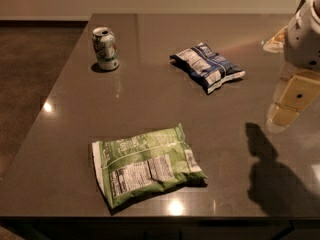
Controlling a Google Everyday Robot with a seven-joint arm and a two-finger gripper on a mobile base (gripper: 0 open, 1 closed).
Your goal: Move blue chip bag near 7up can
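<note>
The arm [305, 31] comes in from the right edge, well to the right of the blue chip bag [207, 66]. Its upper part is a rounded white housing that sits higher than the bag and is partly cut off by the edge of the view. Below that housing the gripper [291, 101], a cream-coloured piece with a dark dot on its face, slants down and to the left, hanging over the right side of the table [150, 109]. From this side I cannot tell whether it is spread or pressed together. A dark shadow [272, 174] of the arm falls on the table, nearer the front edge than the bag and to its right.

The blue chip bag lies flat on the table, its length running diagonally, label side up. It is to the left of the gripper and a little farther back, apart from it, with bare table between the two. A pale patch beside the white housing, right of the bag, may be a reflection or another part of the arm.

The 7up can [105, 49] stands upright well to the left of the blue chip bag, close to the table's left edge. A green chip bag [147, 166] lies flat in front of the blue chip bag and to its left, near the front edge.
</note>
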